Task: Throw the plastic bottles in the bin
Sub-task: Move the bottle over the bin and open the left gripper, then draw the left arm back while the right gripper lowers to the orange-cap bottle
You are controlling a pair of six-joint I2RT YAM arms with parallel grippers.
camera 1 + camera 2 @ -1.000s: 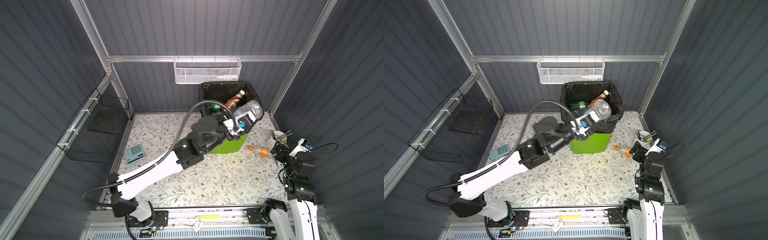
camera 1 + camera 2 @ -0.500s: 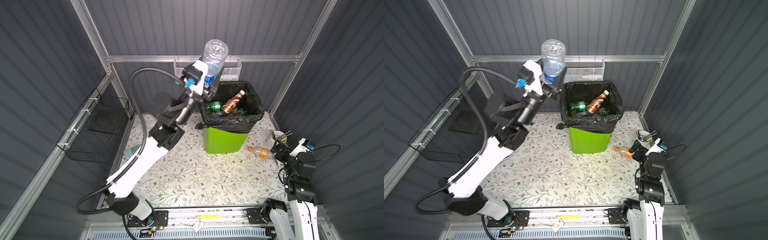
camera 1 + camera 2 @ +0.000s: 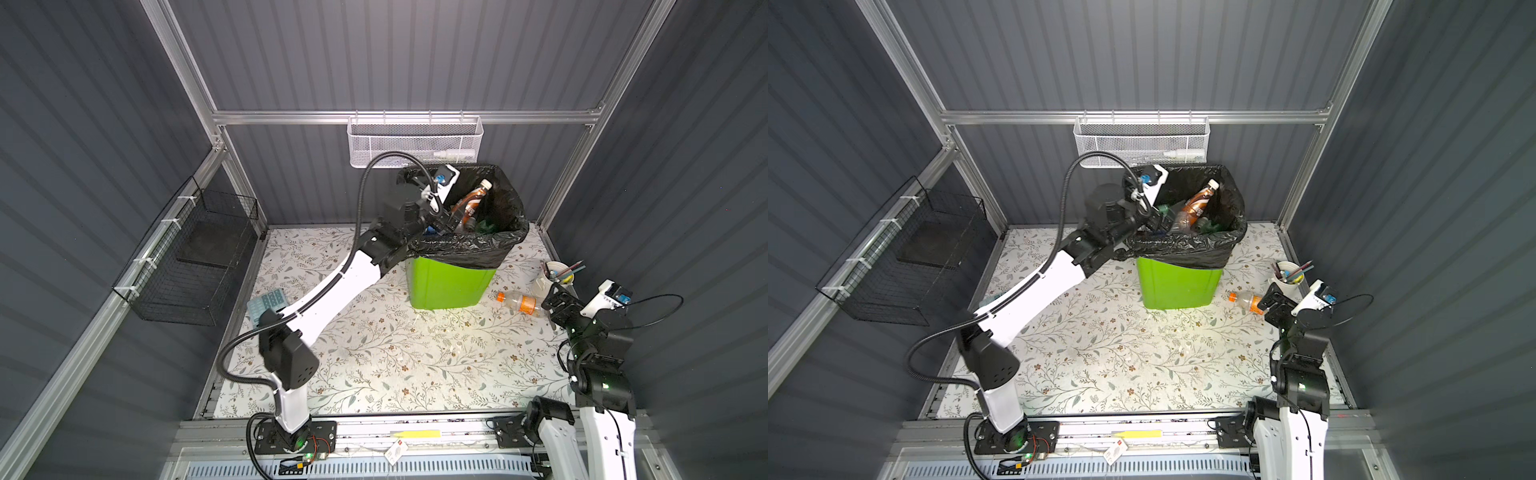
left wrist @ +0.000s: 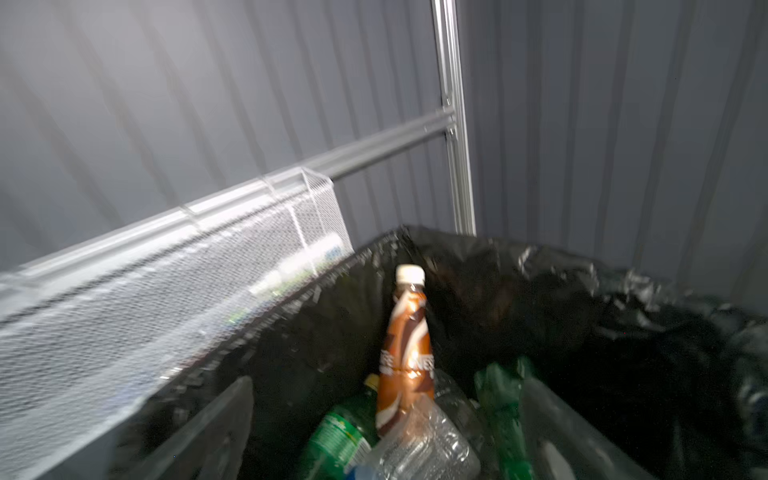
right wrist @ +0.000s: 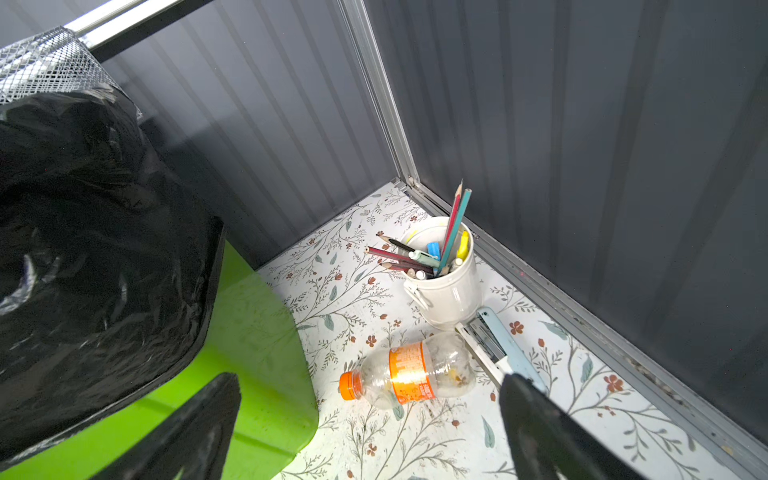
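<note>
Left tool (image 3: 446,220) spread, empty, over bin (image 3: 451,286), upper centre in both top views. Several bottles (image 3: 1196,208) inside. One orange-label bottle (image 3: 521,302) remains on worktop (image 3: 395,353), right of bin. Right tool (image 3: 559,305) spread, just beside it. I'd say nearly done.

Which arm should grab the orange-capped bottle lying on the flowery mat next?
Probably the right. The right gripper hangs open just beside the orange-capped bottle, while the left gripper is far off over the bin.

bottles (image 3: 467,205) in bin (image 3: 451,286), lone bottle (image 3: 521,302) — between bin and cup (image 3: 542,284)
</note>
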